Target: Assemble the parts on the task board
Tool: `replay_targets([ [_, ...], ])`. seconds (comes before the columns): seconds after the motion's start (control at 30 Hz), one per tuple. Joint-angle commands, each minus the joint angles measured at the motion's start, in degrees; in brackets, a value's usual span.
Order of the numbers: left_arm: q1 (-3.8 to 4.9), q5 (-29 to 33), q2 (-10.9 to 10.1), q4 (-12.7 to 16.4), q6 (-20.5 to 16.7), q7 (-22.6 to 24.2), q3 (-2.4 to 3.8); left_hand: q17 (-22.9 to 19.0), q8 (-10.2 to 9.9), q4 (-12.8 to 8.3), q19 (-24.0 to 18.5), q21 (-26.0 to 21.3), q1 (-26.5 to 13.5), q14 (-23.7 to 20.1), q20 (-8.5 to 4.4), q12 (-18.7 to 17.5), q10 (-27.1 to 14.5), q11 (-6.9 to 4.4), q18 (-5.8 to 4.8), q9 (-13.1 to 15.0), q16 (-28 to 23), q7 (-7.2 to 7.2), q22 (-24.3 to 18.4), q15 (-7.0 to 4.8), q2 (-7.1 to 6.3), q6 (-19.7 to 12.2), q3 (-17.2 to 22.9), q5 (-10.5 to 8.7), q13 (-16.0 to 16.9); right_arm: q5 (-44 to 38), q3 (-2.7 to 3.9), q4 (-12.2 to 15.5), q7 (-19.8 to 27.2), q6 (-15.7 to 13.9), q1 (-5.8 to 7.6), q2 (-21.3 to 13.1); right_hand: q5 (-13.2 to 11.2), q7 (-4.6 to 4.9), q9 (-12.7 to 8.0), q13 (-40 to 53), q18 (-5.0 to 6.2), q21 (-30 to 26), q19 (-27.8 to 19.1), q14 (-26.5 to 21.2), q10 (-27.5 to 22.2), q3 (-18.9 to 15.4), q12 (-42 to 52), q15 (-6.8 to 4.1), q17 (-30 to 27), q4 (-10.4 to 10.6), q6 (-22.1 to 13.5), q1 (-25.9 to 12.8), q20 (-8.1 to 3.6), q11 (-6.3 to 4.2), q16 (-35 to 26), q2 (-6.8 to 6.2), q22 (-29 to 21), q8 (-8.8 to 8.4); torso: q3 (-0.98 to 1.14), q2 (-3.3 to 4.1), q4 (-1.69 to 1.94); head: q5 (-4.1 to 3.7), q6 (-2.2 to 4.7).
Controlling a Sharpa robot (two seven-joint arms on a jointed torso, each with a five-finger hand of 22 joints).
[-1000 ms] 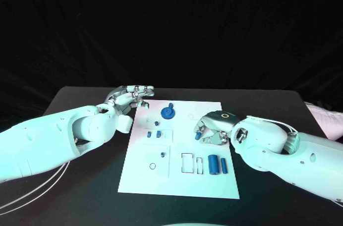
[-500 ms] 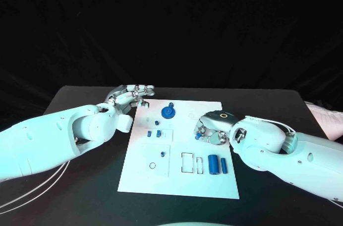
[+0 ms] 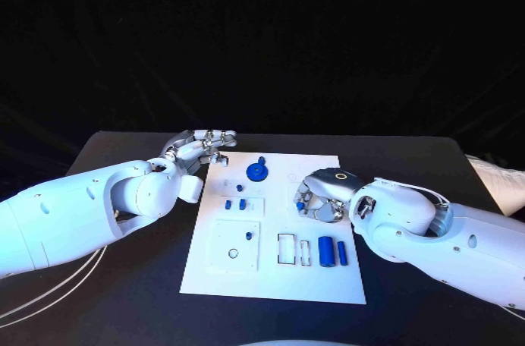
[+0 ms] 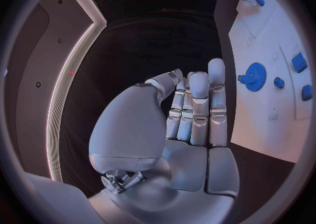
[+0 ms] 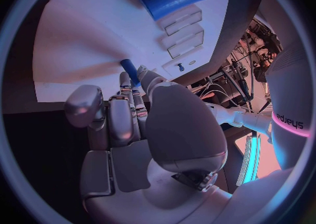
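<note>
right hand carries a small blue peg over the board

the right hand's fingers (image 5: pixel 128 109) are curled in and pinch a small blue peg (image 5: pixel 129 70), which sticks out past the fingertips toward the task board (image 3: pixel 328 281). the right hand (image 3: pixel 319 197) hangs over the board's right side, near its middle. the peg's long axis seems to point down and forward at the white surface, though its exact tilt is hard to read.

the left hand (image 3: pixel 200 147) sits at the board's far left corner with its fingers (image 4: pixel 197 109) straight and close together, holding nothing; whether they touch the board i cannot tell.

on the board, the blue gear (image 3: pixel 257 171) lies in the far middle, between the two hands. two small blue pieces (image 3: pixel 234 205) stand in a raised block left of the right hand. two blue cylinders (image 3: pixel 332 251) lie near the robot's side, long axes running toward the robot.

the right hand is the nearer one to any open seat; my guess is the peg goes leftward or down from where it is held.

the black counter (image 3: pixel 438 160) carries the board.
</note>
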Motion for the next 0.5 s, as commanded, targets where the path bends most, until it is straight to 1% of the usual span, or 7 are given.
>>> replay_targets([
  [0.03,0.01,-0.41,0.11,0.02,1.12,0.14,0.03,-0.05,0.35,-0.03,0.49,-0.32,-0.15,-0.06,0.05,0.32,-0.36,0.06,0.59,-0.08,-0.13,-0.16,-0.05,0.06,0.21,-0.42,-0.35,0.0,0.08,-0.81,-0.02,0.05,-0.75,0.28,-0.07,0.1,0.18,0.3,-0.26,-0.06,-0.21,-0.38,-0.24,1.83,-1.28,-0.15,-0.49,0.6,-0.32,0.07,-1.37,-0.15,0.39,0.33,0.06,-1.36,-0.39,-0.19,0.0,0.0,-0.02,0.0,0.0],
  [0.13,0.01,-0.42,0.11,0.03,1.14,0.12,0.03,-0.05,0.35,-0.03,0.49,-0.32,-0.15,-0.06,0.05,0.32,-0.36,0.06,0.59,-0.08,-0.13,-0.16,-0.05,0.06,0.21,-0.42,-0.35,0.0,0.08,-1.1,-0.02,-0.03,-1.07,1.06,-0.09,0.14,0.05,0.52,-0.31,-0.11,-0.12,-0.74,-0.49,1.7,-3.3,-0.26,-0.63,0.89,-0.68,-0.15,-2.35,-0.3,0.72,0.7,-0.16,-1.91,-0.85,-0.11,-0.02,0.0,-0.03,-0.03,-0.01],
  [0.27,0.01,-0.42,0.11,0.04,1.15,0.09,0.03,-0.05,0.35,-0.03,0.49,-0.32,-0.15,-0.06,0.05,0.32,-0.36,0.06,0.59,-0.08,-0.13,-0.16,-0.05,0.06,0.21,-0.42,-0.35,0.0,0.08,-1.45,-0.02,-0.1,-1.28,1.69,-0.13,0.21,-0.06,0.68,-0.23,-0.14,-0.03,-1.02,-0.68,1.6,-5.21,-0.55,-0.61,1.15,-1.01,-0.39,-2.72,-0.39,0.99,1.01,-0.35,-2.13,-1.23,-0.01,-0.01,0.01,0.01,-0.06,-0.08],
  [0.4,0.01,-0.42,0.1,0.04,1.2,0.01,0.03,-0.05,0.35,-0.03,0.49,-0.32,-0.15,-0.06,0.05,0.32,-0.36,0.06,0.59,-0.08,-0.13,-0.16,-0.05,0.06,0.21,-0.42,-0.35,0.0,0.08,-1.65,-0.02,-0.17,-1.31,2.01,-0.2,0.32,-0.04,0.69,-0.14,-0.13,-0.02,-1.09,-0.73,1.56,-5.89,-0.62,-0.56,1.25,-1.14,-0.47,-2.51,-0.36,1.11,1.12,-0.43,-1.98,-1.31,0.13,-0.01,0.01,0.01,-0.06,-0.08],
  [0.5,0.01,-0.42,0.11,0.04,1.22,-0.02,0.03,-0.05,0.35,-0.03,0.49,-0.32,-0.15,-0.06,0.05,0.32,-0.36,0.06,0.59,-0.08,-0.13,-0.16,-0.05,0.06,0.21,-0.42,-0.35,0.0,0.08,-1.7,-0.02,-0.17,-1.36,1.84,-0.24,0.38,0.06,0.51,0.06,0.02,0.0,-1.02,-0.69,1.54,-5.28,-0.18,-0.01,1.19,-1.19,-0.59,-1.57,-0.1,1.16,0.99,-0.44,-1.12,-1.2,0.45,0.0,-0.01,0.02,-0.05,-0.12],
])
